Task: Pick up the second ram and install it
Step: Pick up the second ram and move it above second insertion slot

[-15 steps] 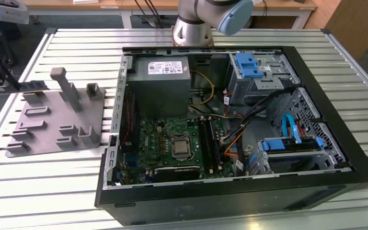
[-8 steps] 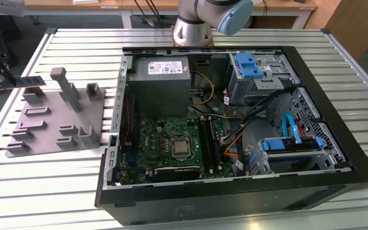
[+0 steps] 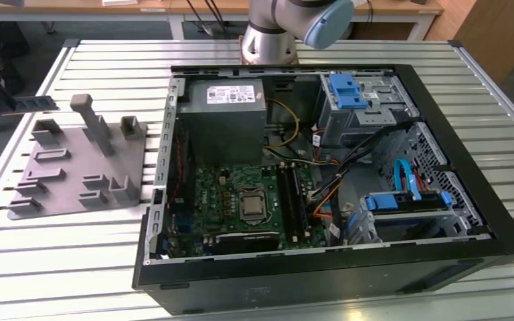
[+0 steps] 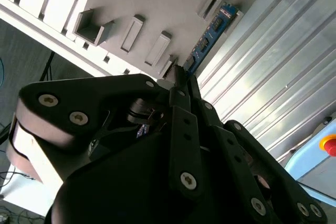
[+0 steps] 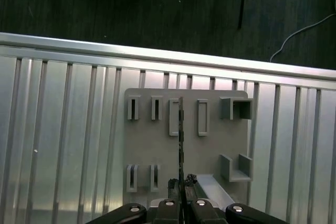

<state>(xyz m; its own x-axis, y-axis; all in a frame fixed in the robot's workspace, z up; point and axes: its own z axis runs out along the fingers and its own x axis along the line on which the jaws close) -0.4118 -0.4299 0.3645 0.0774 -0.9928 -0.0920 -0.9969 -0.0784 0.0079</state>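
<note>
- Far left of the exterior view: the second ram (image 3: 35,103) is held in the air, lifted clear of the grey tray (image 3: 65,167). The gripper (image 4: 181,80) has its jaws clamped on one end of the board, so most of its length projects free. I judge this grip leaves the board unobstructed for seating.
- The second wrist view shows the ram's blue face and chips. The first wrist view shows it edge-on as a thin dark line over the tray. I rely on that line to check that the board sits straight in the jaws.
- Left of centre: the tray rests on the slatted tabletop (image 3: 105,254). Its posts and pockets are, I judge, shaped to stand parts upright for grasping.
- Centre to right: the computer case (image 3: 328,274) lies open side up, exposing the motherboard (image 3: 230,194). The memory slots (image 3: 294,200) lie well apart from the ram. I cannot tell whether any slot is filled.
</note>
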